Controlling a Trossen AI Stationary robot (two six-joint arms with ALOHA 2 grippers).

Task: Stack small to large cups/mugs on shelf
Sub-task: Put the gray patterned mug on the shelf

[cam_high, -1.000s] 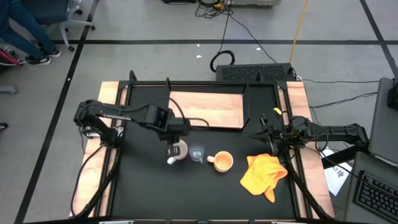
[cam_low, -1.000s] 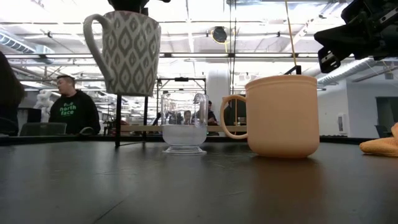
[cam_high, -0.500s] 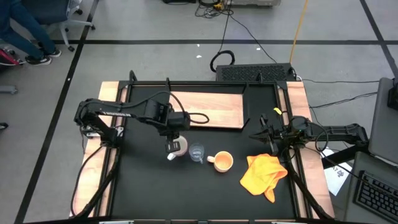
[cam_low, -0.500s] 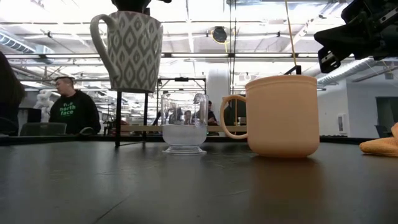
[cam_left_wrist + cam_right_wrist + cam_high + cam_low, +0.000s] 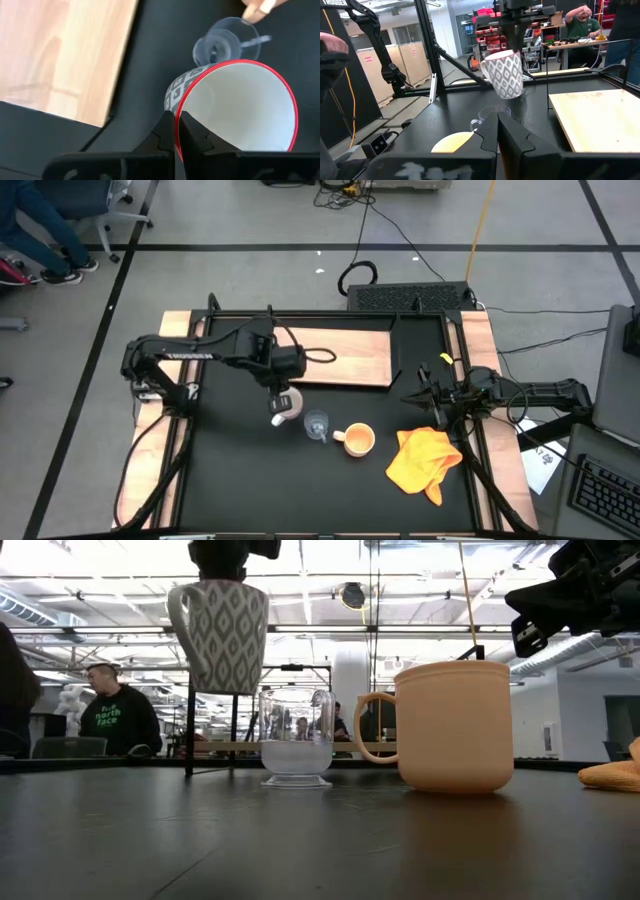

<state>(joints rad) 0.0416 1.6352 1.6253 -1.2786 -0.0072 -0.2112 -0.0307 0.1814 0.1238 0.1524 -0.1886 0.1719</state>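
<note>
Left pincer, closed on the red rim of the white patterned ceramic mug, carries it clear of the black worktop, just off the near edge of the light-wood shelf board. The mug is rigid, probably glazed, slippery and breakable. Beside it stand the clear glass cup, fragile, and the orange-yellow handled mug, best taken by the rim. Right pincer, closed and empty, waits near the worktop's right edge.
</note>
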